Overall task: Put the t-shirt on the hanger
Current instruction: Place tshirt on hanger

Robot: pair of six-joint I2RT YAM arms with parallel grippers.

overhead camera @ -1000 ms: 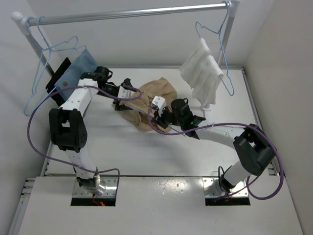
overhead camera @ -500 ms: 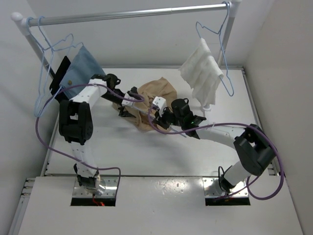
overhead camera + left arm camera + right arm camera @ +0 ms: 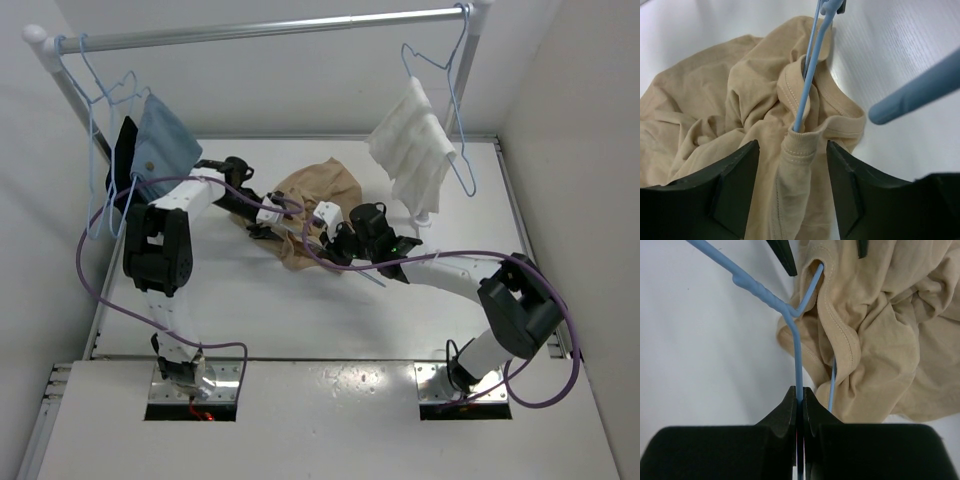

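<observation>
The tan t-shirt (image 3: 322,188) lies crumpled mid-table. My right gripper (image 3: 318,243) is shut on the light-blue wire hanger (image 3: 798,357), just below its twisted neck. One hanger arm runs into the shirt's round collar (image 3: 839,327). A second wire shows lower down, beside the cloth. My left gripper (image 3: 274,222) is open at the shirt's left edge. In the left wrist view its jaws stand either side of a bunched collar fold (image 3: 799,150), where the hanger wire (image 3: 807,85) goes in. The left fingertips (image 3: 783,255) show at the top of the right wrist view.
A metal rail (image 3: 270,28) spans the back. At its right end a white waffle towel (image 3: 412,150) hangs on a blue hanger. At the left hang a blue cloth (image 3: 163,140) and empty blue hangers (image 3: 100,120). Purple cables loop over both arms.
My left arm has swung right and its gripper has come down to the shirt's collar. The blue cloth and hangers at the left have swung. The right gripper has kept its hold.
</observation>
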